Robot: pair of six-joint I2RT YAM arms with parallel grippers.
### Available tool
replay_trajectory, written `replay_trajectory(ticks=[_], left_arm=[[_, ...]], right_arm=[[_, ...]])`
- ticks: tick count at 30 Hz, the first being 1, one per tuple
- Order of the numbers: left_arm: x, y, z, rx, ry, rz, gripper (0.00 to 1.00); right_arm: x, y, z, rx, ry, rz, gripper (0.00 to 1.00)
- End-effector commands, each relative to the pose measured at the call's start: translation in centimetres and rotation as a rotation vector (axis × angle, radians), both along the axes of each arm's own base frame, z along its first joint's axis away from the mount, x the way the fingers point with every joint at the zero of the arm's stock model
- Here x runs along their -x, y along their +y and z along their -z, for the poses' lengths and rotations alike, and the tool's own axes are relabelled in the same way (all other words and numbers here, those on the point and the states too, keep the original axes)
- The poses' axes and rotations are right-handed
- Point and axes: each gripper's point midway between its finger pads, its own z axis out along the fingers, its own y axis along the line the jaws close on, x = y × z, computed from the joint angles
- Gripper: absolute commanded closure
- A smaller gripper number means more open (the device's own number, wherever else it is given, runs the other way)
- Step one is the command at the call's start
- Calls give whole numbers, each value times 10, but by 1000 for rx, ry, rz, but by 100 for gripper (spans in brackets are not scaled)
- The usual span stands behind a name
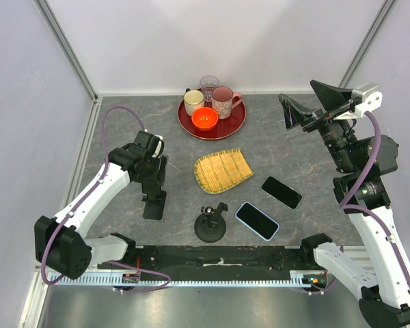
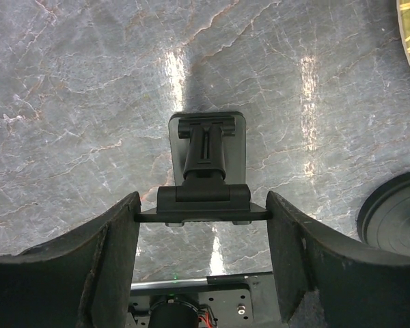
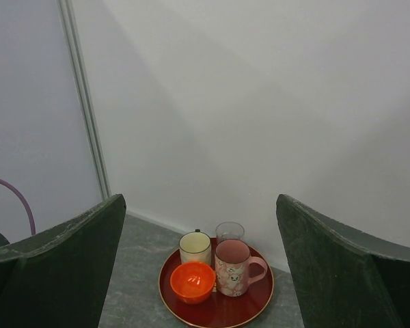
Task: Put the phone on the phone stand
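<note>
A round red tray [image 1: 227, 128] sits at the far middle of the grey marble-patterned table [image 1: 294, 150]. On the tray stand a cream mug [image 1: 193, 102], a clear glass [image 1: 208, 87] behind it and a pink patterned mug [image 1: 223, 102] (its handle points right), with a small orange bowl [image 1: 205, 119] in front of them. Nearer, apart from the tray, a woven bamboo dish [image 1: 222, 169] lies flat. White walls [image 1: 225, 41] enclose the table.
</note>
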Motion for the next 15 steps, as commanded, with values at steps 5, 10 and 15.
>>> replay_trajectory(ticks=[5, 10, 15], left_arm=[[-57, -12, -54, 60, -237, -74, 98], [-116, -32, -69, 66, -312, -71, 98], [-187, -38, -84, 12, -367, -61, 98]], right_arm=[[3, -1, -6, 7, -28, 8, 2], [3, -1, -5, 9, -25, 14, 2], [-1, -4, -1, 30, -21, 55, 2]])
